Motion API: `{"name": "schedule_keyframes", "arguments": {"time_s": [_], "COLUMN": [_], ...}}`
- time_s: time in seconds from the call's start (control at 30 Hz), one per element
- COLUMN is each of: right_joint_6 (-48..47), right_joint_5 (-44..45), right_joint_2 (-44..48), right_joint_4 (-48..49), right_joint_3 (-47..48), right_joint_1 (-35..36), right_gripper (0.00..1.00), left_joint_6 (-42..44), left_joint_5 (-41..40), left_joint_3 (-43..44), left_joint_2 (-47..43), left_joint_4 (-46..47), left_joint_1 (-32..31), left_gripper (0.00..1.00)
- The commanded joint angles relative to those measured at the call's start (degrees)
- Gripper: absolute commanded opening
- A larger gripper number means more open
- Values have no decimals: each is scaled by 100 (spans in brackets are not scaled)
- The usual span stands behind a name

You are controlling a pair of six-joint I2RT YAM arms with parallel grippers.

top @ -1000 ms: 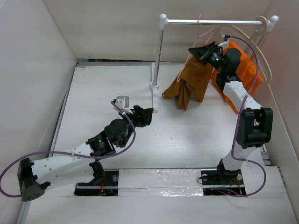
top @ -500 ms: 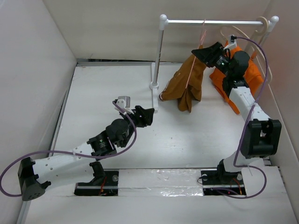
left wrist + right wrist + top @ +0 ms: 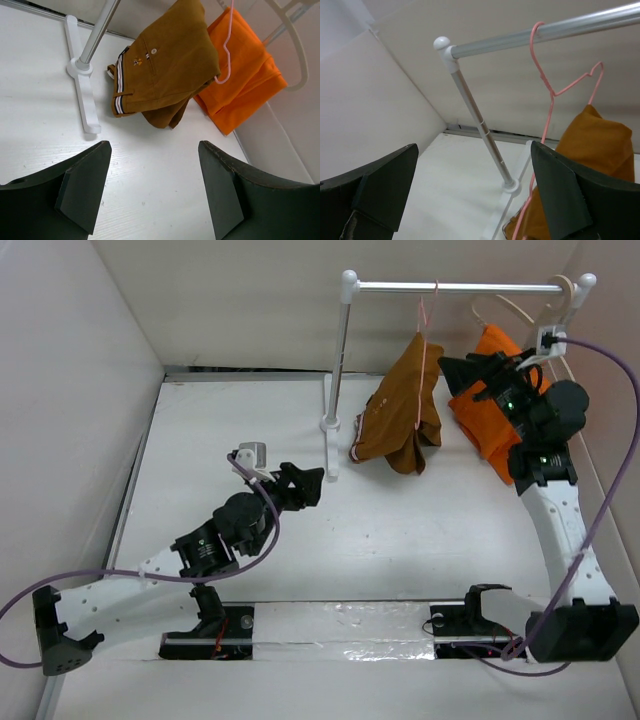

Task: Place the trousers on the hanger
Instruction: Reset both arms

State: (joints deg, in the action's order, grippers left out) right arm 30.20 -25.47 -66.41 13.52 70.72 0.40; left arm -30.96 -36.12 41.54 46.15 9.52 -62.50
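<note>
The ochre-brown trousers point(image 3: 404, 410) hang folded over the thin pink hanger point(image 3: 424, 320), whose hook sits on the rail point(image 3: 470, 286). Their striped waistband hangs low by the rack's post. My right gripper point(image 3: 455, 377) stands open just right of the trousers, touching nothing. In the right wrist view the hanger point(image 3: 547, 82) and trousers point(image 3: 597, 142) lie past the right fingertip, with the gripper point(image 3: 472, 150) empty. My left gripper point(image 3: 312, 488) is open well above the table, left of the rack's foot. The left wrist view shows the trousers point(image 3: 165, 65) and hanger point(image 3: 227, 52) well beyond the empty gripper point(image 3: 154, 150).
A bright orange garment point(image 3: 495, 400) on a thick cream hanger point(image 3: 560, 315) hangs at the rail's right end, behind my right wrist. The rack's post point(image 3: 340, 360) and white foot point(image 3: 331, 450) stand mid-table. White walls enclose the table on the left, back and right.
My right gripper has opened, let go of the hanger and drawn back to the right. The hanger with the trousers now hangs freely from the rail. The left jaws have widened slightly.
</note>
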Motion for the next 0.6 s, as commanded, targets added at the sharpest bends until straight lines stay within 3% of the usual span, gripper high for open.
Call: {"name": "schedule_keyframes", "arguments": {"time_s": [0.0, 0.13, 0.27, 0.33, 0.47, 0.57], "right_joint_6": [-646, -1286, -2190, -2403, -2466, -2474], "right_joint_5": [157, -307, -187, 294, 754, 877], "right_joint_2": [862, 2252, 3790, 4658, 5689, 5815], "right_joint_4": [-280, -577, -2128, -2755, -3566, -3811], "right_joint_3": [-593, -1358, -1859, -2052, -2553, -2546], "right_joint_1": [-32, 100, 171, 171, 171, 171], "right_gripper": [100, 100, 100, 100, 100, 100], "left_joint_6": [-103, -252, -402, -550, -788, -798], "left_joint_5": [-185, -343, -387, -387, -168, -89], "left_joint_3": [320, 136, -180, -418, -743, -753], "left_joint_2": [-377, -966, -1748, -2153, -2505, -2401], "left_joint_4": [-283, -512, -732, -872, -934, -943], "left_joint_1": [27, 27, 27, 27, 27, 27], "left_gripper": [69, 69, 71, 73, 72, 74]}}
